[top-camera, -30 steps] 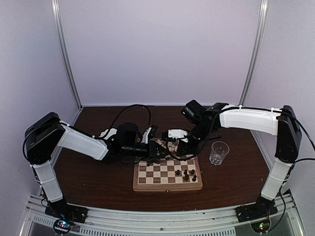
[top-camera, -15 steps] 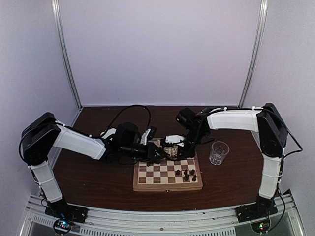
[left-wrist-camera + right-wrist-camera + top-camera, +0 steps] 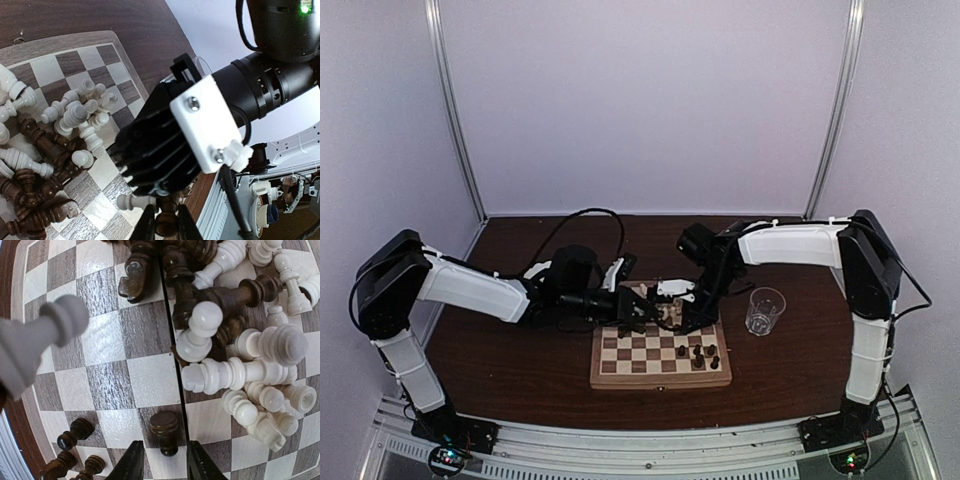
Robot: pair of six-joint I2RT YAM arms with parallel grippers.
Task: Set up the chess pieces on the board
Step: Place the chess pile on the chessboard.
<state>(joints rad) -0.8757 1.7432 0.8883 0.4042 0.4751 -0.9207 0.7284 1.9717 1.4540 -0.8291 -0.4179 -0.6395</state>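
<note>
Little of the set-up is done. A few dark pieces (image 3: 698, 352) are stood just beside the right hand (image 3: 165, 462), which is released, a dark pawn (image 3: 164, 430) seen upright between its parted fingertips. Most chess pieces (image 3: 240, 360) are heaped beneath both hands on the board (image 3: 655, 365). The left hand (image 3: 165, 230) is clenched, seemingly on a dark chessman (image 3: 165, 217).

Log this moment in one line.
left pincer: shut on dark piece | right pincer: open over upright dark man | board: mixed heap at far end
</note>
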